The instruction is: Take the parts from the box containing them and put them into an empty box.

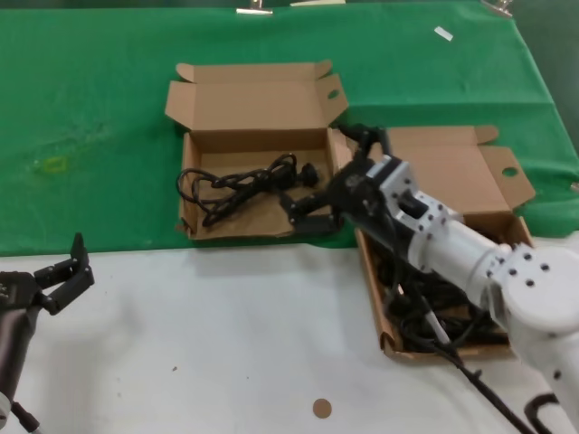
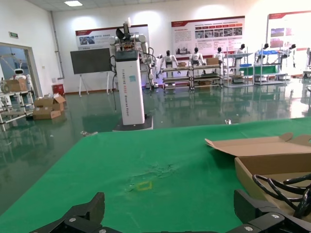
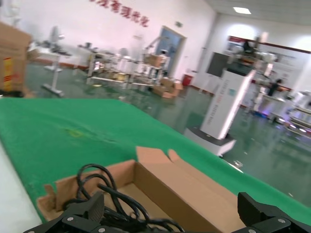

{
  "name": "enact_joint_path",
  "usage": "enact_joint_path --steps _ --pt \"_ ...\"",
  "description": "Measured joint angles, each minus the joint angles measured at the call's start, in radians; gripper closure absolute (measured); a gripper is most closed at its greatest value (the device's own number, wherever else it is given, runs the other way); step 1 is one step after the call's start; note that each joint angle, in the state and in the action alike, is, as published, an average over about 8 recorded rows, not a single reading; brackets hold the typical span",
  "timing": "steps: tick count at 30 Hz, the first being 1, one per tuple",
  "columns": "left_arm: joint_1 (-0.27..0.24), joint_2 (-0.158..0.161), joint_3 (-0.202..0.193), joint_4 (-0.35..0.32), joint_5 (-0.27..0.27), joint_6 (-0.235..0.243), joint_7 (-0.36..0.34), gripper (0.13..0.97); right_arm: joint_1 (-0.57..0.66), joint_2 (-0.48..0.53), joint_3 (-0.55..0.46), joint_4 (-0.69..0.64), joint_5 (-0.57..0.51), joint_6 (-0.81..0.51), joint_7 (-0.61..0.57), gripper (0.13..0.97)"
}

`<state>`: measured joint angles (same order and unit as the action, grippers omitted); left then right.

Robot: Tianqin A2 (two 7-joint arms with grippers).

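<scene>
Head view: high, looking forward and down, whole table (image 1: 226,325). Wrist views: low, level, close behind fingertips, facing the hall. All three share the cable-holding box (image 1: 253,145) (image 2: 272,160) (image 3: 160,189).

Bright overhead ceiling panel lights (image 2: 73,3) are flooding the hall evenly, glaring off the glossy green floor (image 2: 204,104); soft shadows are falling, and the right wrist view is blurring throughout

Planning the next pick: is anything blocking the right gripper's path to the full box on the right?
Nothing loose shows. The open right gripper hovers at the left-hand box's right wall; only that wall and the right-hand box's near wall lie between. Both lids are folded back. The left gripper waits far off.
</scene>
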<state>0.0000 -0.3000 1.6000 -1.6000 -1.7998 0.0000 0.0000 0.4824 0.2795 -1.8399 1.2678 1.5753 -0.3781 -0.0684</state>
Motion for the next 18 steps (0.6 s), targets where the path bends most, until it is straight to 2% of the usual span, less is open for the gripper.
enact_joint_path --steps 8,18 --pt "0.000 0.000 0.000 0.000 0.000 0.000 0.000 0.145 -0.130 0.006 0.065 0.090 0.061 0.102 0.018 0.129" --pt "0.000 0.000 0.000 0.000 0.000 0.000 0.000 0.135 -0.293 0.012 0.146 0.202 0.137 0.230 0.042 0.129"
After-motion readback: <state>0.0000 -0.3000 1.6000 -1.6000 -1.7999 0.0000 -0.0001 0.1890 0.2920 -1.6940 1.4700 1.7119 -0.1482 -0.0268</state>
